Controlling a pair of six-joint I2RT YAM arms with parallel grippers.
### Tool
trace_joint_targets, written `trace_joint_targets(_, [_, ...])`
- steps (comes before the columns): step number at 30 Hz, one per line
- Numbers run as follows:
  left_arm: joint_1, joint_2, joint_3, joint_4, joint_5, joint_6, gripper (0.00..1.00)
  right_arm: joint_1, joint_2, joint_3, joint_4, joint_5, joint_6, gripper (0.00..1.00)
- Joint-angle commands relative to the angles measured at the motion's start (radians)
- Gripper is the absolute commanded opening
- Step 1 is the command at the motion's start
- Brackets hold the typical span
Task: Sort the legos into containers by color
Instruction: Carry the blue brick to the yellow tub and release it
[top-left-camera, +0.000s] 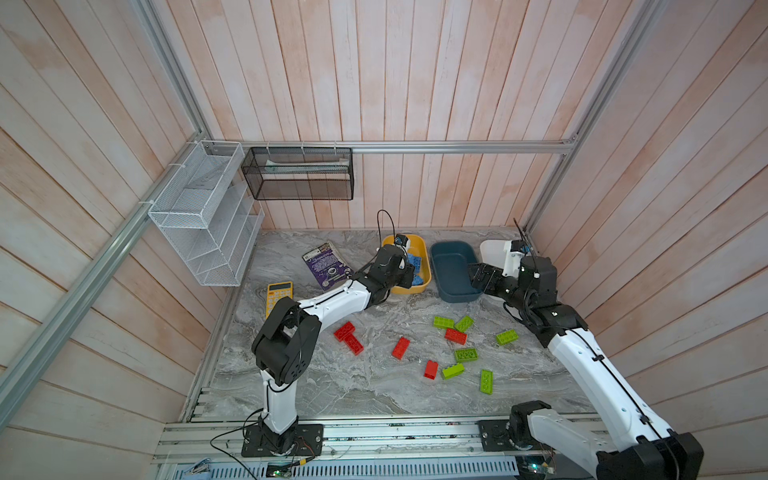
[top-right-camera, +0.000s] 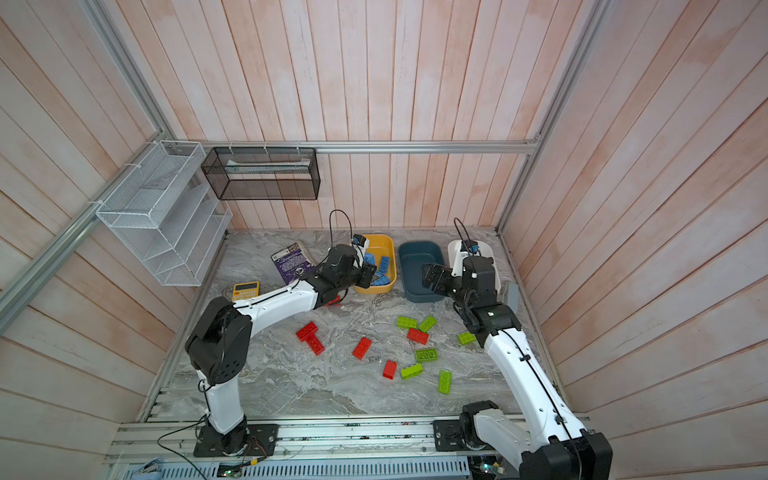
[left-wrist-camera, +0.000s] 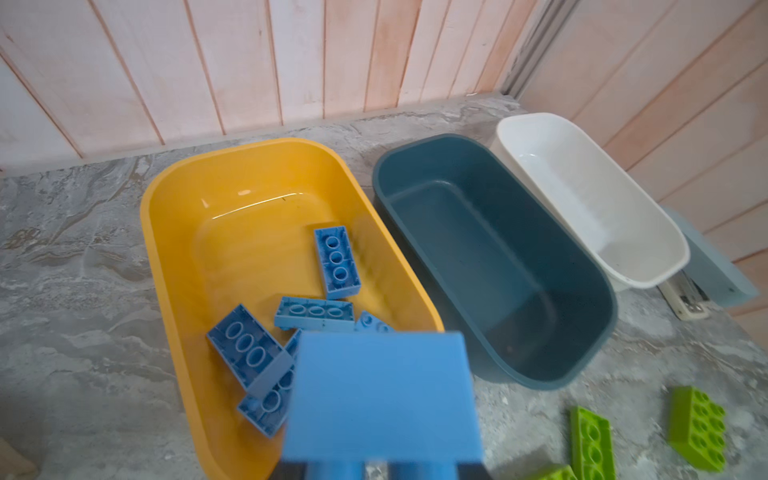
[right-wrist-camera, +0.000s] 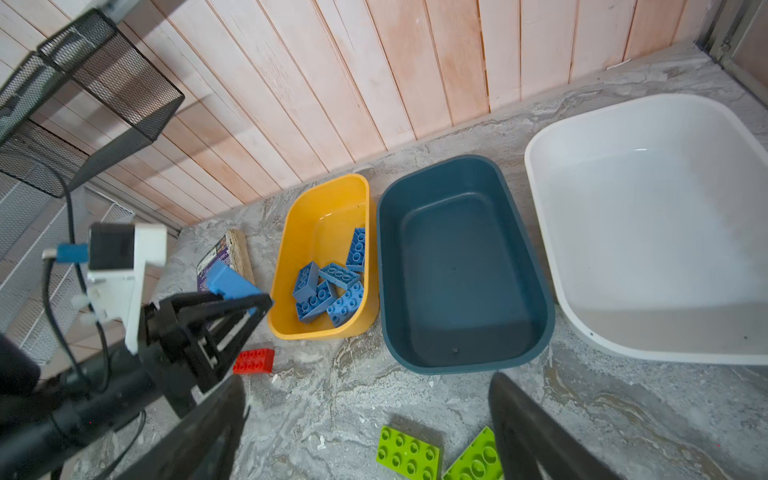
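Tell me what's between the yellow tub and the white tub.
The dark teal tub, with no bricks in it, stands between the yellow tub and the white tub; the left wrist view shows it clearest.

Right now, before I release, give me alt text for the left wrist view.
A blue lego, clamped in the left gripper, fills the foreground and hides the near corner of the yellow tub, which holds about five blue legos. Beside it stand the dark teal tub and white tub, both empty; lime green legos lie on the marble table.
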Motion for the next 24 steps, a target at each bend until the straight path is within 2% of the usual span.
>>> trace_joint_targets(1, [0.021, 0.104, 0.136, -0.177, 0.041, -0.019, 0.31, -0.003, -0.02, -0.023, 0.002, -0.009, -0.025, 0.91])
trace_joint_targets(4, [0.037, 0.203, 0.262, -0.268, 0.045, -0.021, 0.32, -0.002, -0.028, -0.049, 0.003, -0.016, -0.03, 0.91])
trace_joint_targets(11, [0.042, 0.29, 0.387, -0.326, 0.05, -0.018, 0.37, 0.0, -0.052, -0.092, -0.002, -0.04, -0.044, 0.92])
trace_joint_targets(15, [0.042, 0.29, 0.44, -0.366, 0.044, -0.004, 0.54, 0.015, -0.044, -0.124, -0.031, -0.035, -0.048, 0.94])
trace_joint_targets(18, [0.043, 0.242, 0.421, -0.364, 0.037, -0.004, 0.67, 0.053, -0.03, -0.152, -0.043, -0.015, -0.053, 0.94])
trace_joint_targets(20, [0.041, 0.194, 0.386, -0.359, 0.027, -0.011, 0.71, 0.097, -0.015, -0.16, -0.057, 0.019, -0.056, 0.95])
trace_joint_targets(24, [0.028, 0.01, 0.194, -0.285, 0.004, -0.059, 0.77, 0.232, 0.043, -0.15, -0.072, 0.086, -0.059, 0.94])
